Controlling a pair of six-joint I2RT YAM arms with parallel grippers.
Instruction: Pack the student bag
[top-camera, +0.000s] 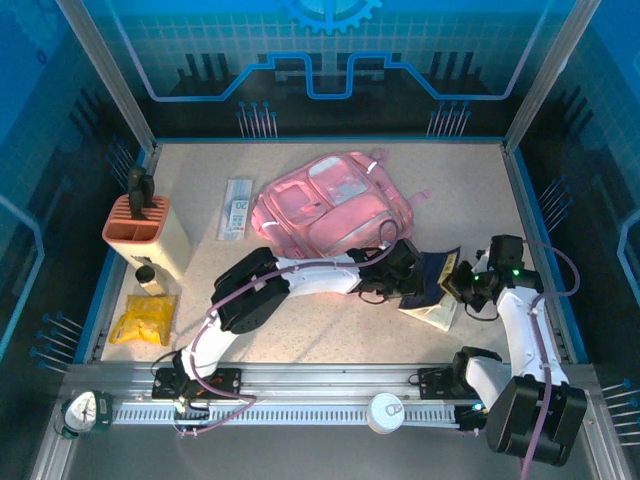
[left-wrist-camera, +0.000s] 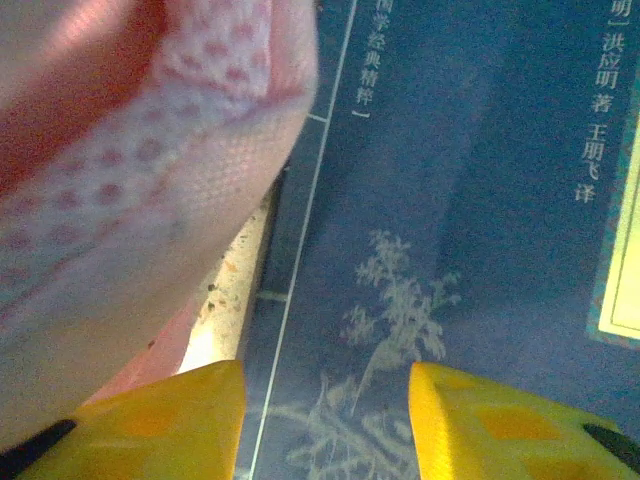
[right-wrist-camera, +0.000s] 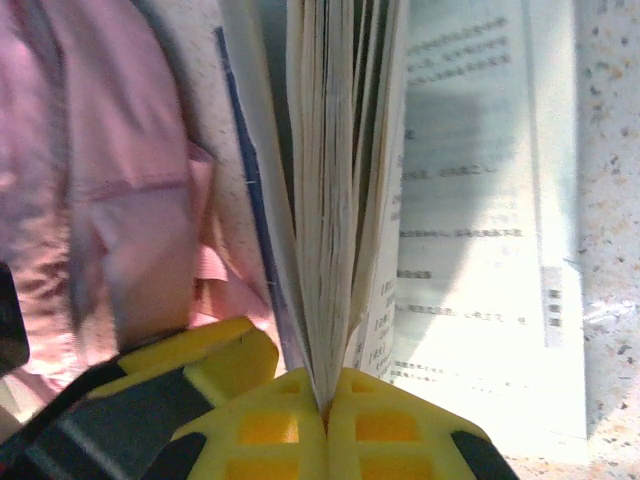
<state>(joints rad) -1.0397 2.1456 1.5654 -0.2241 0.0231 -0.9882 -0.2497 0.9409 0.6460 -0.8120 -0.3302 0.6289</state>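
Student bag (top-camera: 320, 205) beside book (left-wrist-camera: 450, 200); left gripper (left-wrist-camera: 325, 380) spread; right gripper (right-wrist-camera: 325, 405) tight on its pages

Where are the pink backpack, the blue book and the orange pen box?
pink backpack (top-camera: 325, 210), top view, middle of its front.
blue book (left-wrist-camera: 450, 200), left wrist view, cover.
orange pen box (top-camera: 132, 228), top view, top face.

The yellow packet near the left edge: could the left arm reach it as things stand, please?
Probably yes: the yellow packet lies uncovered near that arm's base, though the left fingers are over the blue book.
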